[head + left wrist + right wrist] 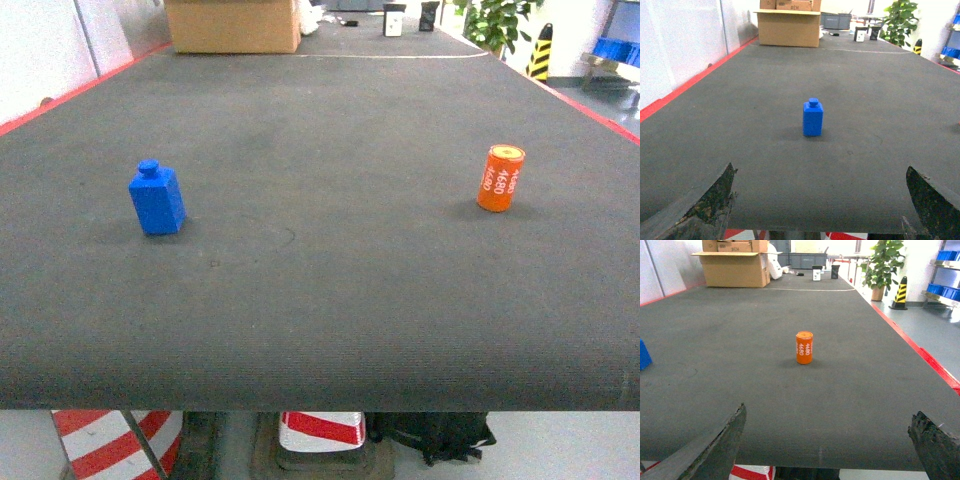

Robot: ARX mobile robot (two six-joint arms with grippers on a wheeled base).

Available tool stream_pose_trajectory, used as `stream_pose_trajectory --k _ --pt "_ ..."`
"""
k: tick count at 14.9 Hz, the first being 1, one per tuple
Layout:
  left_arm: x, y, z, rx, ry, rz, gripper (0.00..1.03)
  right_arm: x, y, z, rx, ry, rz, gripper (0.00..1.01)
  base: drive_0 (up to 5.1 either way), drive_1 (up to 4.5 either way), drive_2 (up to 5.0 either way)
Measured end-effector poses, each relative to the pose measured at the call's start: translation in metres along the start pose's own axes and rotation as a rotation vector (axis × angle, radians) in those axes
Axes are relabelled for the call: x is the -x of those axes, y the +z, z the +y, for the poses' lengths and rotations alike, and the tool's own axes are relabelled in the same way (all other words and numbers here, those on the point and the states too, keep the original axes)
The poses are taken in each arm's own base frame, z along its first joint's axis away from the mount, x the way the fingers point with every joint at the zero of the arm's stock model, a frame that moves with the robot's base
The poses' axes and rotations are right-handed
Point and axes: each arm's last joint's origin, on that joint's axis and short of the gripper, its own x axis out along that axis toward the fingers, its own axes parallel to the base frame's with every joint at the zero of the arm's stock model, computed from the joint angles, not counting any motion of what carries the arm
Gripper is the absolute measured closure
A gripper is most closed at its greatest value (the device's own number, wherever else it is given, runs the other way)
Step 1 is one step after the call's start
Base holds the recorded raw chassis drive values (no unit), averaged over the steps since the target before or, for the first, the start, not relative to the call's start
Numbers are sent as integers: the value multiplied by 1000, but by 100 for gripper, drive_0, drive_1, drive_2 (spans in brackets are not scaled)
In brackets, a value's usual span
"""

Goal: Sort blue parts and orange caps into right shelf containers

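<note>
A: What stands on the wide dark grey ribbed table mat [330,300]?

B: Two things. On the left side there is a small blue plastic block with a round knob on top [156,198]. It stands upright. On the right side stands a small orange cylinder cap with white "4680" print and a yellowish top face [500,178], also upright. They are well apart from each other.

A: And the grippers?

B: The head camera does not show them. In the left wrist view, the left gripper [817,200] has its dark worn fingers [710,200] spread wide at the bottom corners, with nothing between them. The blue block [813,118] is ahead of it, about in the middle, not touching.

A: The right one?

B: The same. The right gripper [825,445] is spread wide and holds nothing. The orange cap [804,347] stands ahead of it on the mat, a little left of the middle. At the left edge of this view I see a corner of the blue block [644,355].

A: What is behind?

B: A brown cardboard box [232,25] at the far end of the table, and a green potted plant [882,265] on the floor at the right. Blue crates on a shelf [946,255] are at the far right, but only partly in view.
</note>
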Motion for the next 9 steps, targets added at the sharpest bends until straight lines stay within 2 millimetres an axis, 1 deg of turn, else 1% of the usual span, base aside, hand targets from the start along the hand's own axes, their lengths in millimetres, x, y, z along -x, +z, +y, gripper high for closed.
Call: stream_pose_trajectory --k 9 --pt "0 0 0 0 0 0 5 0 0 0 0 0 0 3 0 0 0"
